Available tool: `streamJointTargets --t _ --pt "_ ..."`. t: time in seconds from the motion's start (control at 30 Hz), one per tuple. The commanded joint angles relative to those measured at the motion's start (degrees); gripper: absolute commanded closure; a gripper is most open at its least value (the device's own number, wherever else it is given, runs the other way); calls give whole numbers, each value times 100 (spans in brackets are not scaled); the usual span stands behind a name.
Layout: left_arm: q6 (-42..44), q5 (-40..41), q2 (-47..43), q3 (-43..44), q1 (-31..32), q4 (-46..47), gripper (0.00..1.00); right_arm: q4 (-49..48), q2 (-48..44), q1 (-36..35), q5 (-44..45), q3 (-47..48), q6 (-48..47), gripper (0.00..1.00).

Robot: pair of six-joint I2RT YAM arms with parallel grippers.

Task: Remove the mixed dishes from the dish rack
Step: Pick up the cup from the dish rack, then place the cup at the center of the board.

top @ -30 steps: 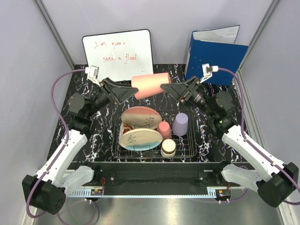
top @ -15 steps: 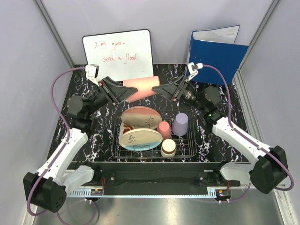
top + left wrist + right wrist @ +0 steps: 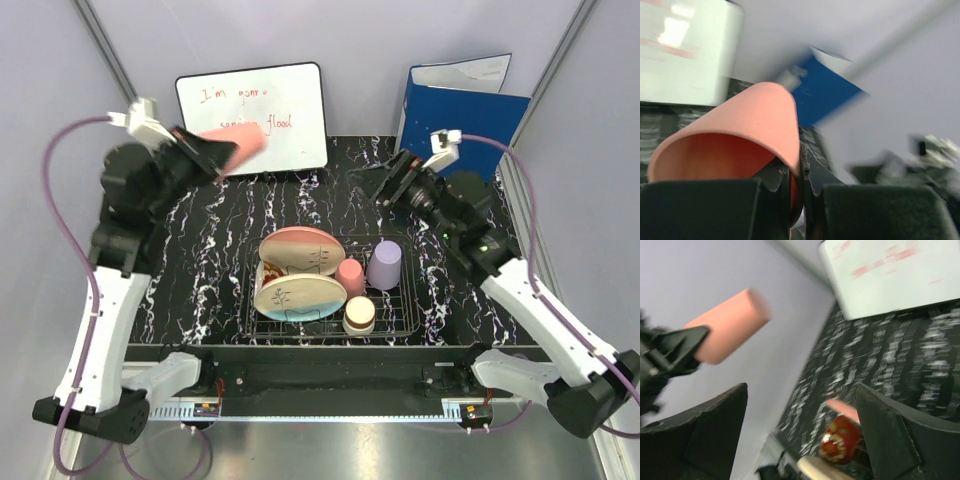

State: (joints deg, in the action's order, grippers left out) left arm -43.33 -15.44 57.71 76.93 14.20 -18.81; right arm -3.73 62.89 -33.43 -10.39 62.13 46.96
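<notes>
1. The big pink tumbler (image 3: 235, 146) is out of the dish rack (image 3: 398, 305). It hangs on its side at the far left, in front of the whiteboard (image 3: 290, 100), clamped in the left gripper (image 3: 208, 152).
2. By my reading the unloading has barely begun: no dish stands on the table (image 3: 215, 240) yet, and this tumbler needs setting down.
3. In the rack sit the back plate (image 3: 300, 247), the front plate (image 3: 300, 295), a small pink tumbler (image 3: 350, 277), a lavender tumbler (image 3: 384, 265) and a small bowl (image 3: 359, 315).
4. The right gripper (image 3: 383, 184) hovers behind the rack, empty, its fingers wide apart.
5. Only the left wrist view shows the grip: the fingers pinch the tumbler's wall at the rim.
6. The right wrist view shows a red patterned thing (image 3: 840, 439), too blurred to name. Only the top view shows the rack's whole load.
</notes>
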Motion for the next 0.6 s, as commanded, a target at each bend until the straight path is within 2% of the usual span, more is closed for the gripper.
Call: streamJointTargets --t 0.0,0.07,0.1,0.17,0.2,0.3,0.57 --pt "1185 3176 957 1525 -635 -3285 100 2864 -173 -6 2628 818 -1074 5" --pt "1265 4008 1224 1667 -821 -3375 100 3219 -137 -23 3128 854 -1250 5" --pt "1214 4031 1555 1720 -1153 -3410 100 3420 -154 -23 3270 827 -1268 5" --pt "1082 3508 1926 1703 -1619 -3437 100 3484 -277 -23 3578 600 -1294 6" --pt "985 3400 2285 1659 -1961 -3437 100 3423 -469 -14 3623 494 -1321 6" --pt "923 3302 2909 1580 -2402 -3454 100 3265 -838 -23 3632 116 -1461 7" --pt "1257 3610 4282 2176 -2738 -3454 100 3308 -1095 -23 3325 -236 -1840 6"
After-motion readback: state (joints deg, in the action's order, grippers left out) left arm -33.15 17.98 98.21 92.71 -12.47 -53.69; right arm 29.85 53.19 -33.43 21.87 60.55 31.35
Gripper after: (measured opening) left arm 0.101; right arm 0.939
